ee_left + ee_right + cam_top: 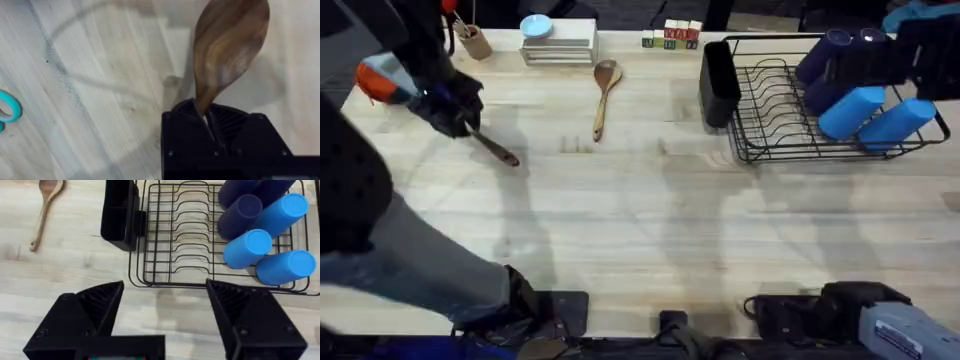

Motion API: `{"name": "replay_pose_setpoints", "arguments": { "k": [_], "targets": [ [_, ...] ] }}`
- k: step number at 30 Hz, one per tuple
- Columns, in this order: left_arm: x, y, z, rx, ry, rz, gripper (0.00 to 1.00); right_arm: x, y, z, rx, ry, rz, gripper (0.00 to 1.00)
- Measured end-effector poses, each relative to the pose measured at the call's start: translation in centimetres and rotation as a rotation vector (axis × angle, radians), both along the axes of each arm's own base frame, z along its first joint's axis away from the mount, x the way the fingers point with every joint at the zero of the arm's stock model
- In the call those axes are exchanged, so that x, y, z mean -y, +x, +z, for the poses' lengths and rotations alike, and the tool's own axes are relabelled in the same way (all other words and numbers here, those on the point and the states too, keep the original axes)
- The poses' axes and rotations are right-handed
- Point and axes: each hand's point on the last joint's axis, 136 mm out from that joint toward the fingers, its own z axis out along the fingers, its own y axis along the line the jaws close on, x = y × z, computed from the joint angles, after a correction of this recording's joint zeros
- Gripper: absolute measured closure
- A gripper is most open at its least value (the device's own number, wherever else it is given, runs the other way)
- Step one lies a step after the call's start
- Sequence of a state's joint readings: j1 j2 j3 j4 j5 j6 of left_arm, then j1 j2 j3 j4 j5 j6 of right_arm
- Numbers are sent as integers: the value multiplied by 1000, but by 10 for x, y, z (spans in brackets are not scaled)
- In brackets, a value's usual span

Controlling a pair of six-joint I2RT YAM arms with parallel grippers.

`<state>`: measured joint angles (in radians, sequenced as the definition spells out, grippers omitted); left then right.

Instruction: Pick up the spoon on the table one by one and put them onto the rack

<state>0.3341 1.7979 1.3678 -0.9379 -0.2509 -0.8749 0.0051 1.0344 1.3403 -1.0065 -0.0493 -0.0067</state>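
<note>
Overhead: left arm reaching up the far left of the table (640,230), large and blurred under the camera, left gripper (460,118) ending near the far-left corner. Clamping the dark spoon (496,150) by one end, the rest slanting out toward table centre, above or at the wood; contact with the top not readable. Light spoon (604,92) lying flat at the far edge, bowl away from the bases, handle pointing back, well apart from the gripper. Rack (790,120) sitting far right, black caddy (718,82) on its left end, blue cups (875,112) piled at its right. Wooden cup (474,42) standing in the far-left corner, a white slatted box with a light blue bowl on top beside it. Right arm's base lying at the lower right.

Left wrist: fingers (192,112) pinched narrow on the dark spoon (227,45) just below its bowl, the bowl jutting out past the tips over bare planks. Handle hidden behind the gripper body. Teal scrap (9,107) showing at the frame edge, identity unclear.

Right wrist: right gripper (165,305) hanging spread wide, gripping nothing, over bare table just before the rack (200,240). Caddy (119,215) showing empty-looking slots, interior too dark to confirm. Cups (265,235) lying across the wires. Light spoon (45,210) lying left of the caddy.
</note>
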Motion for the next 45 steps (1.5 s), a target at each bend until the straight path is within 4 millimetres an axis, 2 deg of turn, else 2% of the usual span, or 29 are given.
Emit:
{"name": "replay_pose_setpoints", "arguments": {
  "k": [6,10,14,18,22,26,30,39,45],
  "targets": [
    [29,19,50,149,48,-92,956,0,1,1,4,0,0,9],
    [61,38,81,271,75,-185,956,0,1,1,4,0,0,9],
    [106,62,118,436,89,-300,956,0,1,1,5,-6,5,9],
    [163,85,159,624,81,-424,956,0,1,1,6,-12,12,9],
    [217,97,183,752,51,-532,956,0,1,1,6,-15,14,9],
    [266,103,205,870,13,-619,956,0,1,1,6,-14,14,9],
    [304,104,228,980,-23,-677,956,0,1,1,6,-15,14,9],
    [352,100,262,1129,-30,-810,956,0,1,1,6,-14,14,9],
    [390,99,282,1231,24,-1031,956,0,1,1,6,-15,14,9]
  ]
}}
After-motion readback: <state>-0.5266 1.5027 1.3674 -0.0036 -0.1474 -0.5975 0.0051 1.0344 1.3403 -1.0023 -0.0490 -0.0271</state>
